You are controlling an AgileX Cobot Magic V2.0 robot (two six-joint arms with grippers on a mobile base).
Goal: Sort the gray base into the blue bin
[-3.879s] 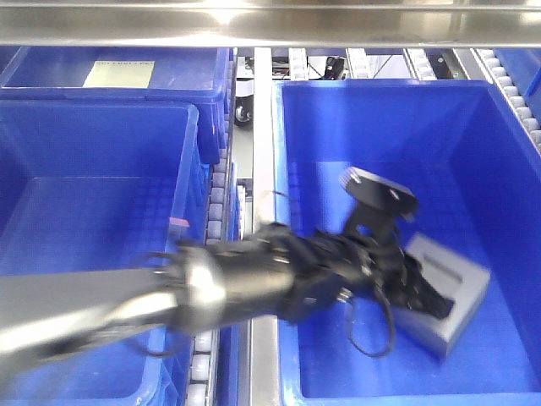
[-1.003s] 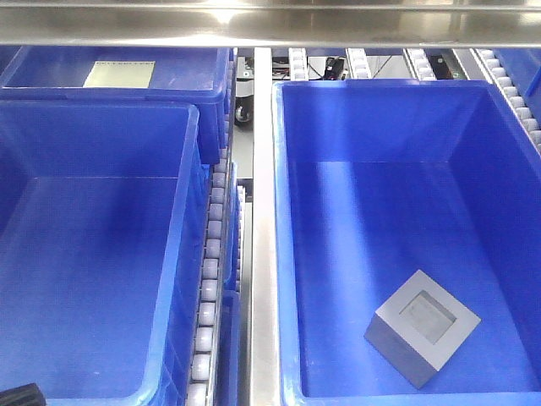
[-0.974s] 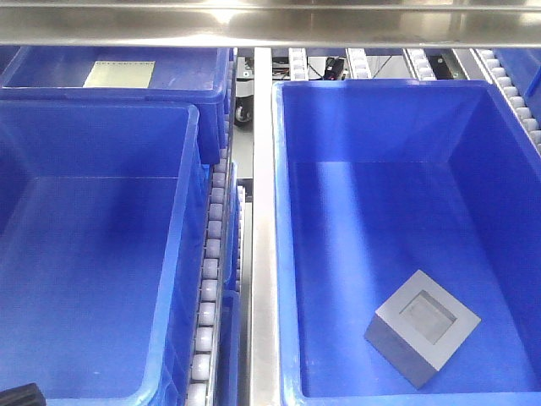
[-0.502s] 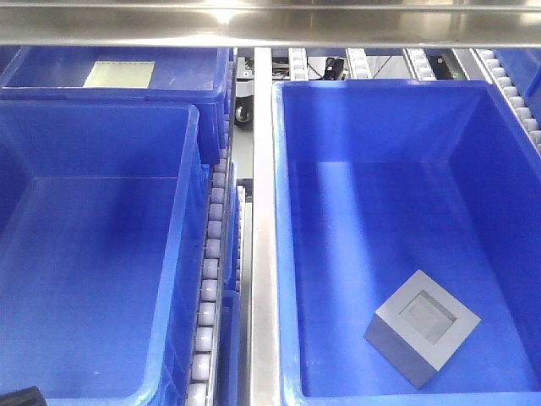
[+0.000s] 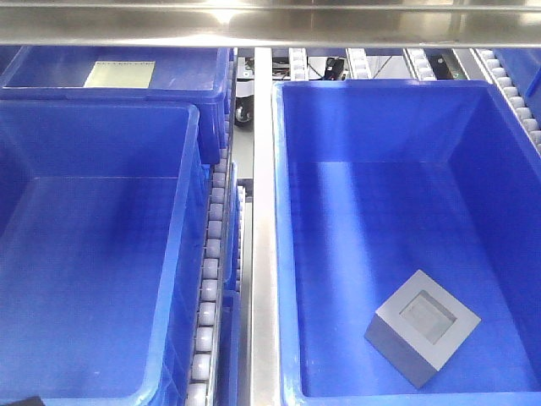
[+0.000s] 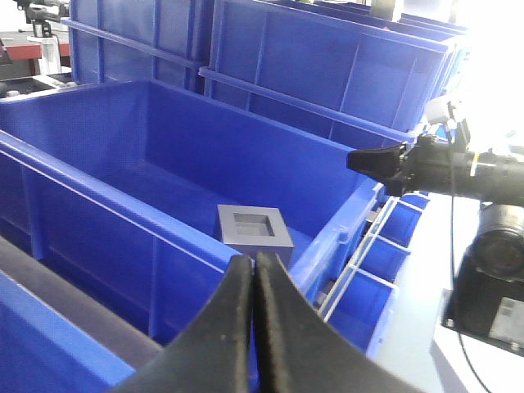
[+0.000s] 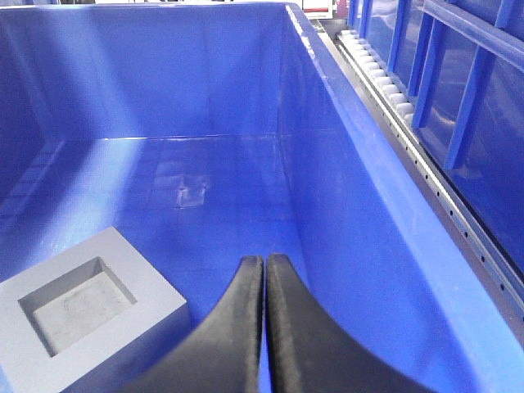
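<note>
The gray base (image 5: pixel 422 328) lies recess-up near the right blue bin's (image 5: pixel 279 254) front wall (apparently delivered); left gripper (image 6: pixel 250 274) and right gripper (image 7: pixel 265 274) fingers are pressed together, empty.

Front view: one gray base (image 5: pixel 422 326), lying in one blue bin (image 5: pixel 385 90); two further blue crates, one large (image 5: pixel 101 114) and one partly hidden behind it (image 5: pixel 118 52); several strips of white rollers (image 5: pixel 208 292); one steel divider rail (image 5: pixel 263 254). Left wrist view: one closed left gripper (image 6: pixel 253 274), with the single base just beyond its tips; two stacked crates (image 6: pixel 327 49) behind; one other black arm (image 6: pixel 442 168) to the claw's right. Right wrist view: one closed right gripper (image 7: pixel 264 274), one base at its left.
</note>
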